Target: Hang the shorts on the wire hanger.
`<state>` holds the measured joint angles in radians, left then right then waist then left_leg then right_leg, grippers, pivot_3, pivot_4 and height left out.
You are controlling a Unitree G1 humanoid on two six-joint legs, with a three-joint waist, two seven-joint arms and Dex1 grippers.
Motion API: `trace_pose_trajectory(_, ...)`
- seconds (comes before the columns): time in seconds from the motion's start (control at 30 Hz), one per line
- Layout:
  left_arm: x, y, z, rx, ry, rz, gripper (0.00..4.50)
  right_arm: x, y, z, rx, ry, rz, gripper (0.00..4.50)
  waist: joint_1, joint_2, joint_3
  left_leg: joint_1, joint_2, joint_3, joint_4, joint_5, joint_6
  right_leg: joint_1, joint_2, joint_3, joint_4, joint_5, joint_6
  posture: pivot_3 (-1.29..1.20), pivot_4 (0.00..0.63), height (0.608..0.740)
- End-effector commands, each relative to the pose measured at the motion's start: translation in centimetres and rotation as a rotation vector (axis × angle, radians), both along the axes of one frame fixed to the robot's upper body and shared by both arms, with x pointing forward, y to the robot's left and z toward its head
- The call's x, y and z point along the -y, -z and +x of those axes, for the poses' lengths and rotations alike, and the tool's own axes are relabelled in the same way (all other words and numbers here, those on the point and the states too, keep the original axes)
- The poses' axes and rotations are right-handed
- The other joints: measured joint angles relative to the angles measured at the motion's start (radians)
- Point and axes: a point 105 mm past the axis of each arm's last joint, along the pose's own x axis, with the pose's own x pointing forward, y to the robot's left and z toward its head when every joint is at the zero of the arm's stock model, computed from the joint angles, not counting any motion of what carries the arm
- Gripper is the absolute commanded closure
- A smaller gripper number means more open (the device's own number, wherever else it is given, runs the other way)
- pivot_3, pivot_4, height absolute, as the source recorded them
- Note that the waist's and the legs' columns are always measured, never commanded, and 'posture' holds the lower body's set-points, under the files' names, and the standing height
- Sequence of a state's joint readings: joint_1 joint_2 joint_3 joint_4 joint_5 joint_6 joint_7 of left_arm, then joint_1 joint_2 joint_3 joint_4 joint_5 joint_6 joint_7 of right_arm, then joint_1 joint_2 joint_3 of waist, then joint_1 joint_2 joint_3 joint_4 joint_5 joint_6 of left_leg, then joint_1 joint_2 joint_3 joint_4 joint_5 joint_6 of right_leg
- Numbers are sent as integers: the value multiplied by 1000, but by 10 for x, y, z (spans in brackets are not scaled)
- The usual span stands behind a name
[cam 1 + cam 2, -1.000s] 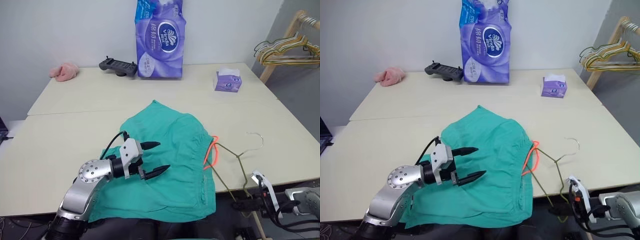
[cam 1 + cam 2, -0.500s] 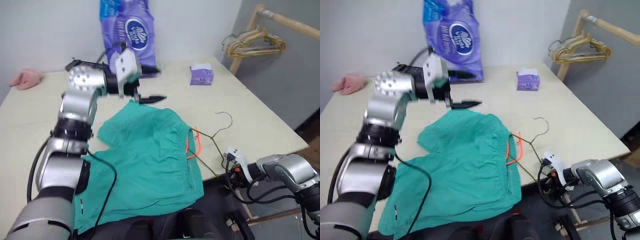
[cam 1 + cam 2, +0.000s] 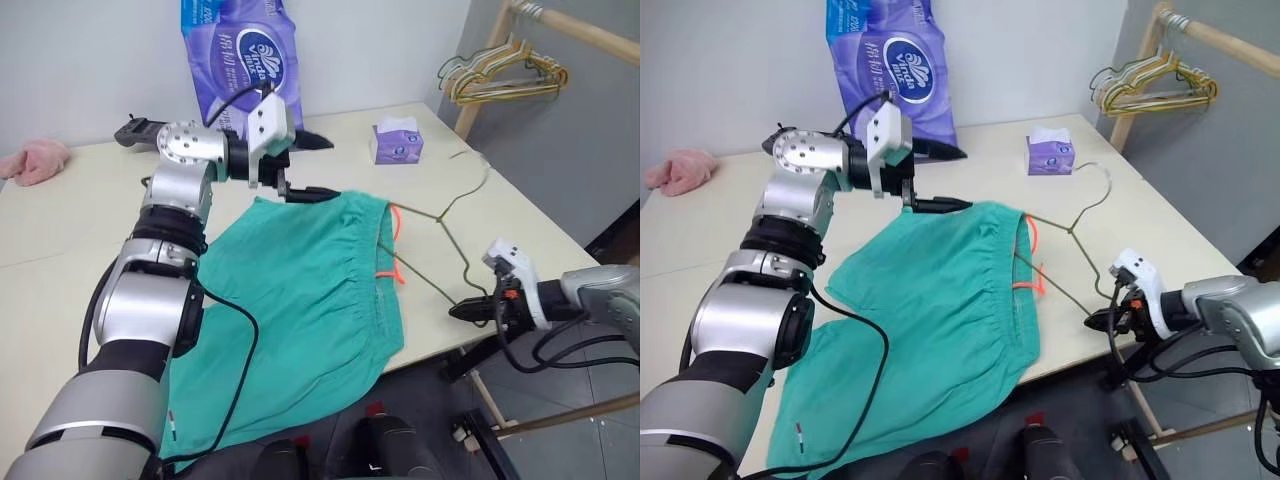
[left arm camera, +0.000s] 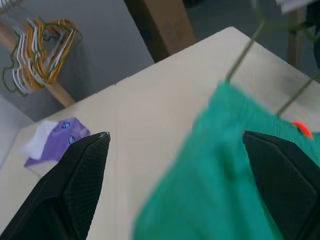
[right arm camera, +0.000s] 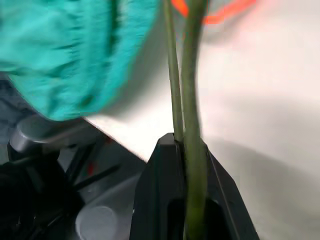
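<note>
Shorts [image 3: 300,300] lie flat on the table [image 3: 60,230], lower part draped over the near edge, waistband facing my right. Wire hanger [image 3: 450,215] nearest me: my right gripper [image 3: 462,311] is pinched shut on its corner just off the table edge, one wire running along the table toward the orange drawstring [image 3: 392,268] at the waistband, hook end pointing toward the far side of the table. Step in hand, as I judge it: bringing hanger and shorts together. Hanger's far end already inside the waistband. Next move calls for lifting a waistband edge so the rest of the hanger can slide in. Farther off, my left gripper [image 3: 312,168] hovers above the shorts' far corner, fingers spread wide, holding nothing.
</note>
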<state>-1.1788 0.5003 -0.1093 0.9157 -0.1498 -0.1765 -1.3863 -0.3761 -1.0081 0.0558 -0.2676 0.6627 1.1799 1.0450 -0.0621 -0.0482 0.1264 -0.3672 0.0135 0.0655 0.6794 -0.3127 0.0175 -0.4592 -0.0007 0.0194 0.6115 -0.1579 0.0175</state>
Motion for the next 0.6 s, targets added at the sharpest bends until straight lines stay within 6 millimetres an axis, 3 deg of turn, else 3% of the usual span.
trace_pose_trajectory(0.03,-2,-8,-9,35,14,-45,7,-3,-10,-5,-41,-56,58,4500,13,2,-1,-2,0,0,0,-2,2,-1,0,0,1,0,-3,13,55,740)
trace_pose_trajectory(0.17,-10,-2,-14,33,-19,-56,7,2,-13,14,12,-60,14,4500,36,4,-2,-21,-3,0,3,-1,-1,-18,-3,-1,4,-1,-4,39,56,740)
trace_pose_trajectory(0.4,-26,-5,-22,19,-53,-27,7,14,-19,57,201,-72,-156,4500,65,4,-2,-25,-5,-3,17,-5,4,-16,-6,-4,1,0,-1,78,55,740)
trace_pose_trajectory(0.47,-28,-8,-27,-6,-24,3,7,18,-15,75,316,-114,-289,4500,68,4,-2,-24,-5,-3,20,-4,4,-14,-6,-3,1,2,1,85,53,740)
trace_pose_trajectory(0.6,-28,-10,-28,-13,1,77,7,12,-16,90,466,-232,-427,4500,72,6,-4,-24,-5,-2,22,-4,4,-13,-6,-3,1,5,2,89,47,740)
